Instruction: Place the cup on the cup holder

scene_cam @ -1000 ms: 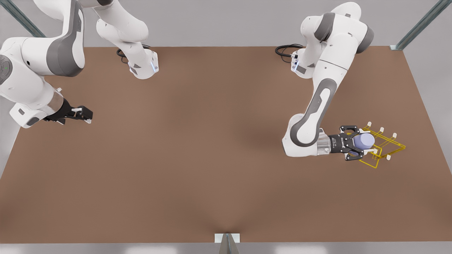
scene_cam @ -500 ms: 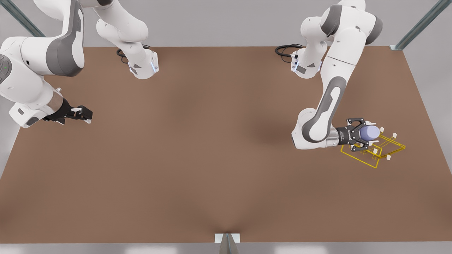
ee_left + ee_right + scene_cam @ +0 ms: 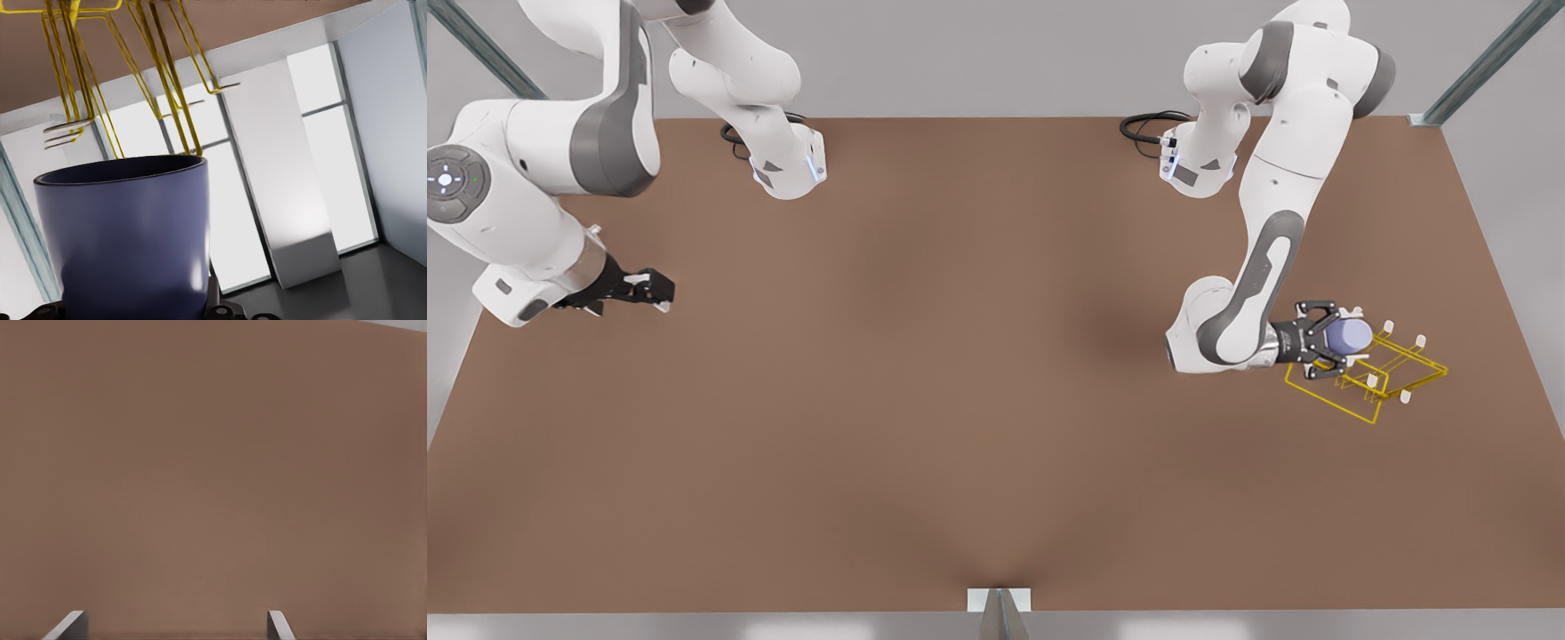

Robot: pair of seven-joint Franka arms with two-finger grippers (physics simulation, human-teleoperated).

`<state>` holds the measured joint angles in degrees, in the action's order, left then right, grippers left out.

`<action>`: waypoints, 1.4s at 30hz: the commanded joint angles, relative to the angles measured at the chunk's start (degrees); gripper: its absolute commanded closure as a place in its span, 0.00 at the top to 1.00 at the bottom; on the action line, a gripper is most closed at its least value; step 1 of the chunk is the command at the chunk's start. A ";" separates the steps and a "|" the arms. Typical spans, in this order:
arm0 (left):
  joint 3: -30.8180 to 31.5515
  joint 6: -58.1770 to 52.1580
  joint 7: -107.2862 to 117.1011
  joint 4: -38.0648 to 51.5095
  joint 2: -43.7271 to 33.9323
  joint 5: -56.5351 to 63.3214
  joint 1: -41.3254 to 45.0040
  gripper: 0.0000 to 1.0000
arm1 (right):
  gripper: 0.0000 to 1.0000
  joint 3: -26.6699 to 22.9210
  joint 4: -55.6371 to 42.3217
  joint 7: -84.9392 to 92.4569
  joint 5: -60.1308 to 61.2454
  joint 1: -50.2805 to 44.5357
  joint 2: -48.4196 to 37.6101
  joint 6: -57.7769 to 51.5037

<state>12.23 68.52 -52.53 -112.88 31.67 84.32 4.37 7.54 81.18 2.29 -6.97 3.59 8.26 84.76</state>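
- The left gripper (image 3: 1343, 345) is on the front view's right, its jaws clenched around the cup (image 3: 1347, 335), which is upside down between them with its mouth toward the table.
- In the left wrist view the cup (image 3: 127, 233) sits right in front of the camera, its rim turned toward the yellow wires of the cup holder (image 3: 160, 80).
- The cup holder (image 3: 1383, 378) stands on the brown table (image 3: 960, 400) just beyond and under the jaws; the cup hangs over the holder's near edge, close beside one white-tipped peg. I cannot tell whether the cup touches a peg or the wire.
- The right gripper (image 3: 654, 289) waits on the front view's left, well apart from the cup and the holder, low over the table.
- In the right wrist view two pale fingertips (image 3: 70, 627) stand apart with bare table (image 3: 213, 467) between them, so these jaws are released and hold nothing.
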 commanded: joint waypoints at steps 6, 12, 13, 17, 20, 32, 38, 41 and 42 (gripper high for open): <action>-0.01 3.55 16.40 0.55 1.11 -0.56 -1.47 0.78 | 1.00 0.01 -0.14 -0.27 -1.38 0.01 0.53 0.14; -0.01 4.17 18.07 1.17 2.35 -0.56 -1.39 0.78 | 1.00 0.01 -0.23 -0.27 -1.47 -0.16 0.53 0.23; -0.01 4.17 18.07 1.17 2.35 -0.56 -1.47 0.78 | 1.00 0.01 -0.23 -0.27 -1.47 -0.25 0.53 0.23; -0.01 3.55 17.28 1.17 1.91 -0.56 -1.30 0.78 | 1.00 0.01 -0.23 -0.27 -1.47 -0.25 0.71 0.23; 0.08 3.55 17.19 1.96 1.55 -0.56 -1.30 0.78 | 1.00 0.01 -0.32 -0.27 -1.47 -0.08 0.80 0.32; -0.27 4.17 18.69 2.66 4.01 1.99 -3.06 0.78 | 1.00 0.01 -0.49 -0.19 -2.87 -0.43 1.15 0.41; -0.36 5.13 19.39 2.66 4.81 2.16 -3.41 1.00 | 1.00 0.01 -1.81 -0.19 -2.96 -0.25 1.41 0.50; -0.36 4.96 19.74 2.66 4.72 2.08 -3.41 1.00 | 1.00 0.01 -1.81 -0.19 -2.96 -0.43 1.41 0.41; -0.36 4.87 19.39 2.66 4.72 2.08 -3.32 1.00 | 1.00 0.01 -1.81 -0.19 -2.96 -0.34 1.41 0.41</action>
<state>11.87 73.40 -35.86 -110.24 36.43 86.39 1.01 7.54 79.41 2.09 -9.91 3.27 9.73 85.19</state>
